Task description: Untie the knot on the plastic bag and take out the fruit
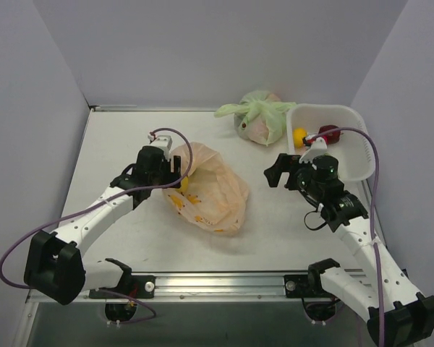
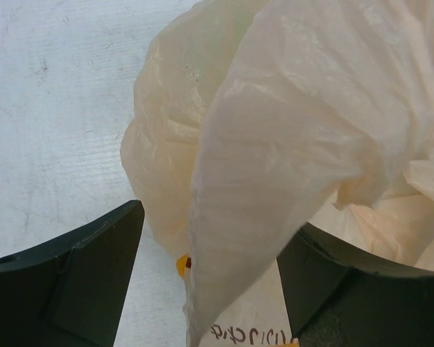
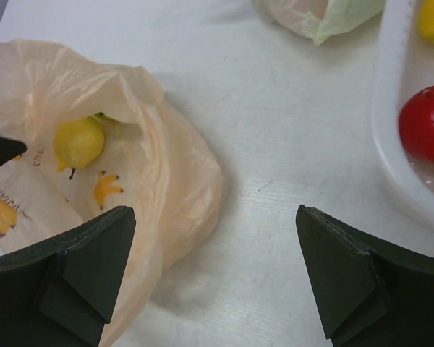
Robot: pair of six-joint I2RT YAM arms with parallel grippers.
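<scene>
The peach-orange plastic bag [image 1: 210, 194] lies mid-table with its mouth open. No knot shows on it. In the right wrist view a yellow-green fruit [image 3: 79, 142] lies inside the bag [image 3: 166, 181]. My left gripper [image 1: 175, 170] is at the bag's left rim. Its jaws stand apart with a flap of bag film [image 2: 275, 181] hanging between them, and they do not pinch it [image 2: 210, 217]. My right gripper [image 1: 277, 172] is open and empty, to the right of the bag above bare table [image 3: 215, 217].
A white basket [image 1: 351, 148] stands at the back right with a yellow fruit [image 1: 298, 137] and a red fruit [image 1: 329, 134] in it. A tied pale green bag [image 1: 259, 117] lies behind, left of the basket. Grey walls enclose the table.
</scene>
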